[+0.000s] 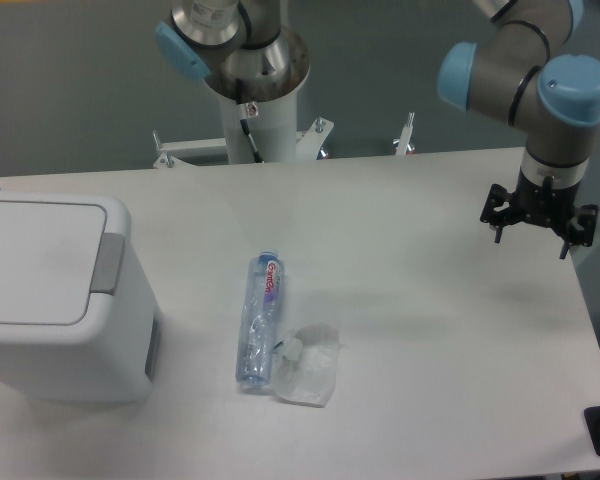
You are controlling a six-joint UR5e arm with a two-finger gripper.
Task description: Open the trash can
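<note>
**Closed white bin at the left, fingers spread at the right**

At the far left of the table (430,330) the trash can (60,300) is seen, a large white boxy bin of smooth plastic with rounded corners. It is cut off by the left border of the view. Its flat lid (35,262) is lying shut, flush within the rim, and a grey rectangular push tab (106,265) is set into the rim on its right side.

Toward the middle, a clear plastic bottle (258,320) is laid on its side, its length running away from the camera, with a blue cap at the far end and a red and blue label just below it. Touching its near end, a crumpled piece of clear plastic (308,366) is found, glossy and irregular in outline.

Between these items and the right edge, a broad stretch of matte white tabletop is left open.

At the right, the gripper (536,232) is held above the table near its far right corner, pointed downward, well apart from the bin. Its dark fingers (498,222) are spread apart, and nothing is held between them. Above it, grey arm links with light blue joint caps are visible.
</note>
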